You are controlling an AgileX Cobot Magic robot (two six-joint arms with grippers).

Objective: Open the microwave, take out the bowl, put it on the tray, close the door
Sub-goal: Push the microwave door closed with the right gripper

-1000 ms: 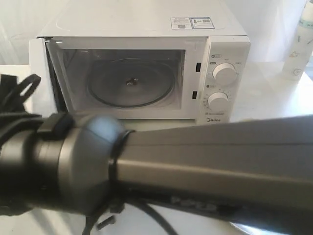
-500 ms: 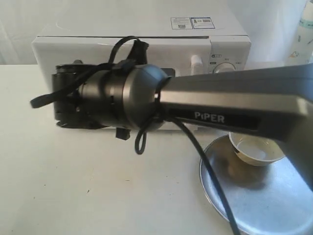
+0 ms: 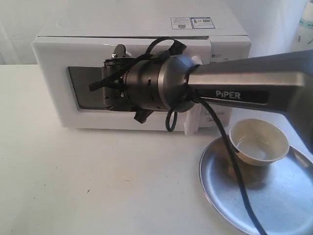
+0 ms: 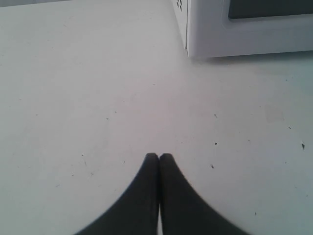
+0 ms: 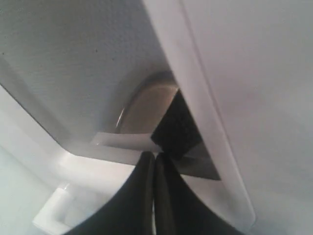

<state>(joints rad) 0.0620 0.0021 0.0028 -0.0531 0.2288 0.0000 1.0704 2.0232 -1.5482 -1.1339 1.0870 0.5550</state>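
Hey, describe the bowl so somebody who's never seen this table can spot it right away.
Start at the big white microwave. Just in front of its right end lies a round silver tray. The bowl sits on it: small, cream-white and deep, unlike the flat shiny metal beneath.

White microwave [image 3: 49, 54], dark window [image 3: 85, 90]; cream bowl [image 3: 259, 142]; silver tray [image 3: 274, 198].

The control panel of the microwave [image 3: 122, 22] and half the window of the door [image 3: 54, 98] are being hidden by the right arm [image 3: 254, 83]. The tray [image 3: 220, 196] is being cut off by 2 picture edges.
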